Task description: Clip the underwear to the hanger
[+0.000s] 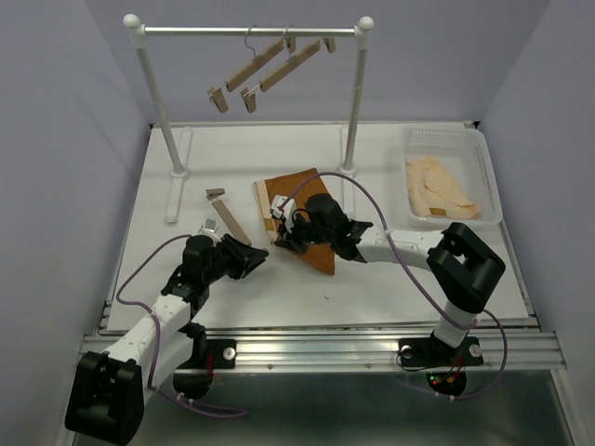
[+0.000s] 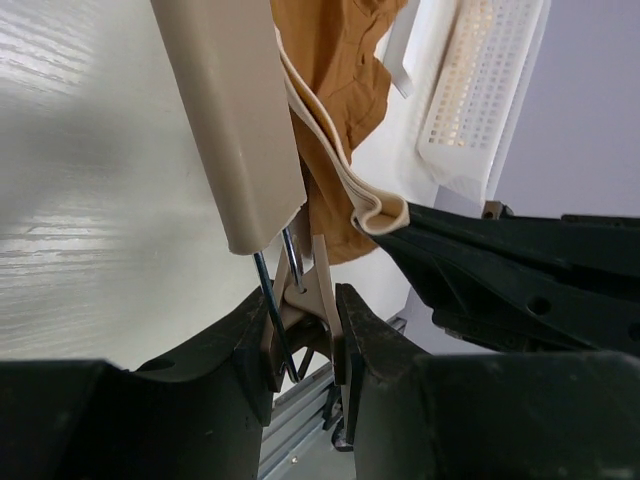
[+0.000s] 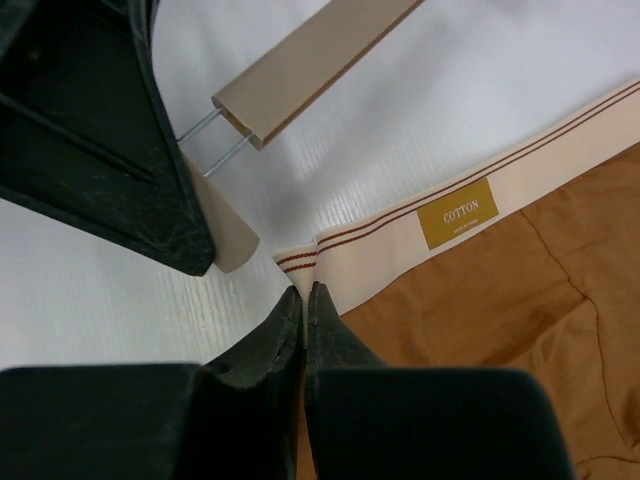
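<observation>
The rust-brown underwear [image 1: 299,192] lies mid-table, its tan waistband [image 3: 420,240] facing the hanger. The light-wood hanger [image 1: 230,217] lies left of it. My left gripper [image 1: 255,255] is shut on the hanger's near clip [image 2: 318,300], squeezing its tabs; the bar [image 2: 230,120] runs away from the jaws. My right gripper [image 1: 282,227] is shut on the waistband's corner [image 3: 300,262] and holds it a short way from the clip [image 3: 226,236]. In the left wrist view the waistband's folded edge [image 2: 378,215] sits just beside the clip, touching the right gripper's finger [image 2: 480,255].
A white rail [image 1: 249,31] at the back carries two more wooden hangers [image 1: 270,67]; its feet stand at the left [image 1: 177,172] and the middle [image 1: 348,169]. A white basket [image 1: 479,158] at the right holds cream garments [image 1: 437,190].
</observation>
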Robot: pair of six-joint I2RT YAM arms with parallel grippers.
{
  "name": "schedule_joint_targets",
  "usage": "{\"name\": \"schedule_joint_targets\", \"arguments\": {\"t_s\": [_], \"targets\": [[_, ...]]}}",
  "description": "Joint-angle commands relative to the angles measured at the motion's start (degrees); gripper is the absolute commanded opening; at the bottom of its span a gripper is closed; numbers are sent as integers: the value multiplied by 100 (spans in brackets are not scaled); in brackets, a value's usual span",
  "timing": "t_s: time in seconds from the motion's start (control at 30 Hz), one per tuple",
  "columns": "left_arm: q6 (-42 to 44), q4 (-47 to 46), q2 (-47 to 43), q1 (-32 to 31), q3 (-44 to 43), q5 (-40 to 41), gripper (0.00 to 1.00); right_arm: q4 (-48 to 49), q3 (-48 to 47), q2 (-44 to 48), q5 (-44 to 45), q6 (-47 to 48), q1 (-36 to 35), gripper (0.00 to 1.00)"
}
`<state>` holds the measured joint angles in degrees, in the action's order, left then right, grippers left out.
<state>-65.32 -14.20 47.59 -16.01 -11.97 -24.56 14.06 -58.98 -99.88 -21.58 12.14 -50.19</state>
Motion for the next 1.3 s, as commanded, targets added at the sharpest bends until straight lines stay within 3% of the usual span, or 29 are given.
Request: {"name": "schedule_joint_targets", "arguments": {"t_s": [0.0, 0.13, 0.63, 1.27], "targets": [[-366, -504, 101, 37, -95, 241, 0, 465, 88, 319, -355, -177, 27, 1], [-657, -733, 75, 37, -43, 311, 0, 474, 141, 276, -408, -195, 27, 1], [-1352, -207, -426, 28, -16, 759, 0, 694, 247, 223, -540, -168, 27, 1], [-1633, -39, 48, 36, -280, 724, 0, 922, 343, 144, -654, 8, 27, 1]]}}
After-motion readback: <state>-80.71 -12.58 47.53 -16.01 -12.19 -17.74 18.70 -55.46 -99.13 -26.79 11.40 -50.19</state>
